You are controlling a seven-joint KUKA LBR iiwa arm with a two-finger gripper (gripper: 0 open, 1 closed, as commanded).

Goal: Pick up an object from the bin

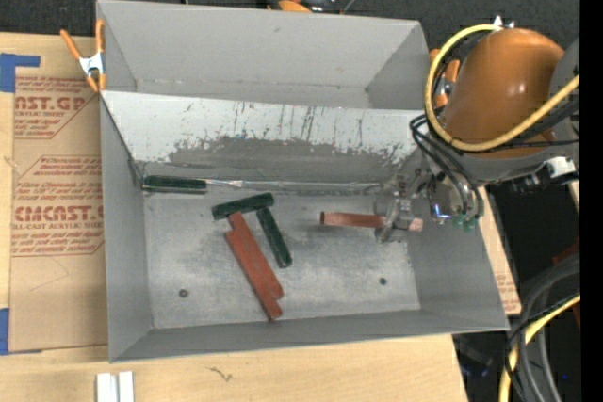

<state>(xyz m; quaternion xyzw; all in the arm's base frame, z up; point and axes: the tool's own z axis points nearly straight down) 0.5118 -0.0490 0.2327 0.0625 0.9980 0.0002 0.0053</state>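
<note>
1. Nearest the lens is the orange cover (pixel 504 85) on my wrist, a rounded dome high above the right end of the grey bin (pixel 283 61), with cables looped around it.
2. Below and to the left of that dome, my gripper (pixel 399 219) is down at the bin floor, in the right part of the bin and close to the foot of the back wall.
3. A short red-brown bar (pixel 350 220) lies flat there, running left to right. Its right end reaches into my gripper, and a paler bit shows just past it on the right.
4. The hardware crowds that spot, so I cannot tell whether my gripper is wide, narrow or clamped on the bar. It looks at least to be touching the bar's right end.
5. Left of the short bar, apart from it, two dark green bars lie near the middle of the floor, one roughly left to right, the other slanting toward the front.
6. Two red-brown bars (pixel 254 266), side by side and offset, lie just to the left of the slanting green bar, slanting the same way, their upper end touching the other green bar or nearly so.
7. A dark green stick (pixel 174 185) lies along the foot of the back wall at the far left, well apart from my gripper.
</note>
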